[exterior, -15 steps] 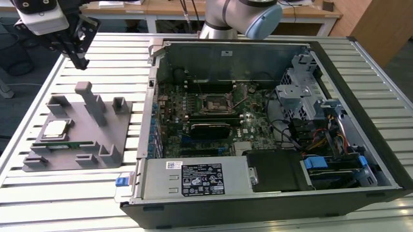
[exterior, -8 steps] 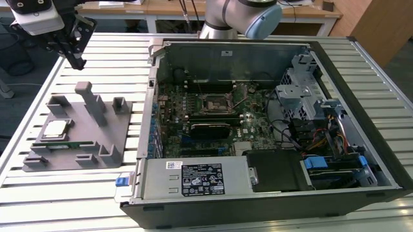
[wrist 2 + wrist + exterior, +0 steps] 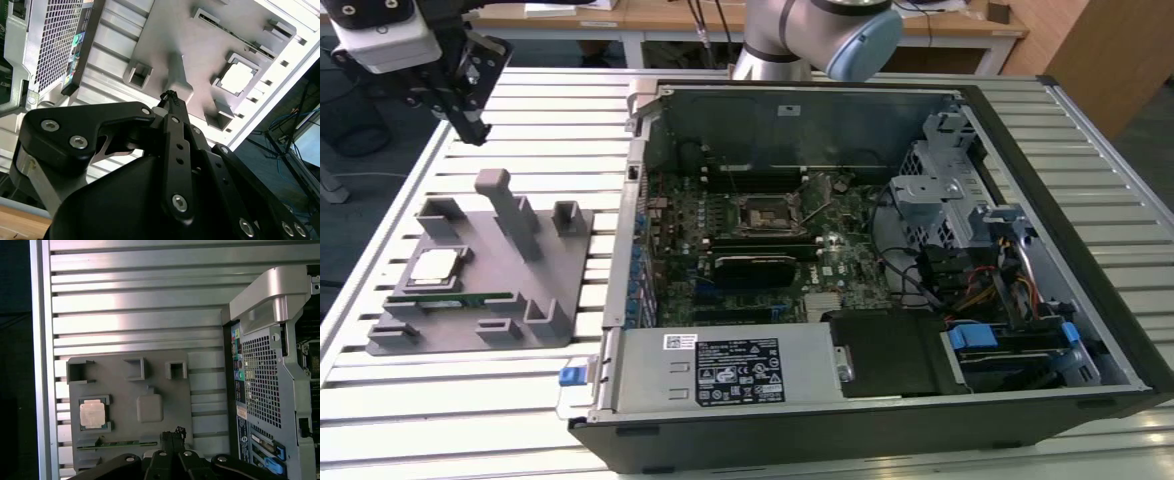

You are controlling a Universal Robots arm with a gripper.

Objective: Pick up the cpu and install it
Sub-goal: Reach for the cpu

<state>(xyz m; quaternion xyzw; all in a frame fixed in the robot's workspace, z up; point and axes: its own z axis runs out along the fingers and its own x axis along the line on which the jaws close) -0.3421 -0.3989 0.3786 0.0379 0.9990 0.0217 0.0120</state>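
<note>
My black finger linkage is sitting closest to the lens in both wrist views. My gripper (image 3: 169,97) is hanging in the air near the gray holder (image 3: 120,385), jaws pressed together on nothing. The cpu (image 3: 93,415) is lying flat, silver side up, in a square pocket near one corner of that holder, untouched. The memory stick (image 3: 125,443) is lying along the holder's edge just beside it. My tips seem to be hovering nearer the holder's tall post (image 3: 149,407) than the chip. The open computer case (image 3: 1101,240) is standing just beside the holder, and the socket (image 3: 765,212) is lying inside it, well apart from the holder.

I am judging this as the reach toward the cpu. To do it well, I am thinking the jaws need parting before any descent. They should be centring over the chip and squaring to its sides, so the pads are meeting its thin rim rather than the pocket's walls. The path should be steering clear of the post and the stick.
</note>
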